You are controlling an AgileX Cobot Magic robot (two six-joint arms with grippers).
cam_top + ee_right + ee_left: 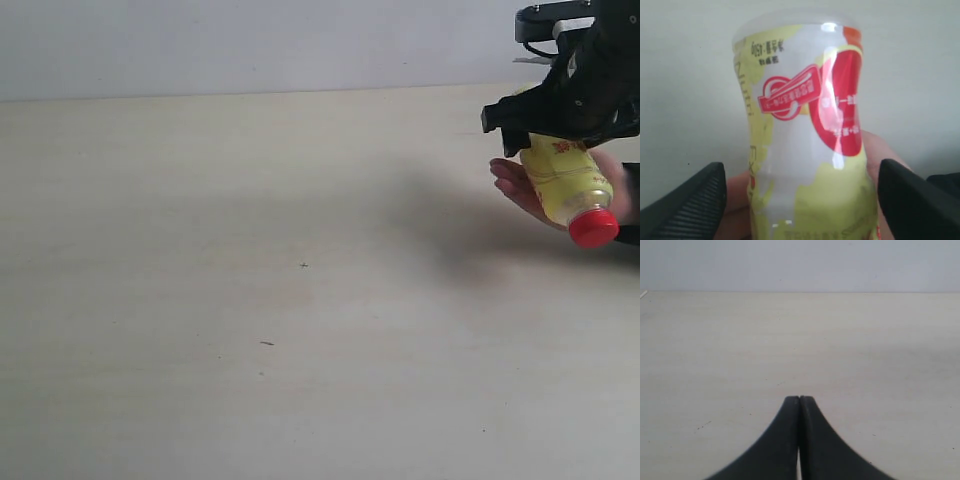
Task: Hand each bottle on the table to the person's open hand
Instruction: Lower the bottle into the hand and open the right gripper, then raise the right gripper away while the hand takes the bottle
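Observation:
The yellow bottle [568, 178] with the red cap [594, 228] lies tilted, cap toward the camera, on the person's open hand [513, 183] at the far right above the table [300, 300]. My right gripper [556, 128] sits over the bottle's base end. In the right wrist view its fingers [695, 200] stand apart on either side of the bottle [805, 150], with a gap on one side and the hand [737, 200] showing behind; it is open. My left gripper [800, 399] is shut on nothing, high over bare table [800, 340]. No other bottles are in view.
The person's dark sleeve [630, 200] enters from the right edge. A pale wall [250, 45] backs the table's far edge. A few tiny dark specks [304, 265] dot the surface.

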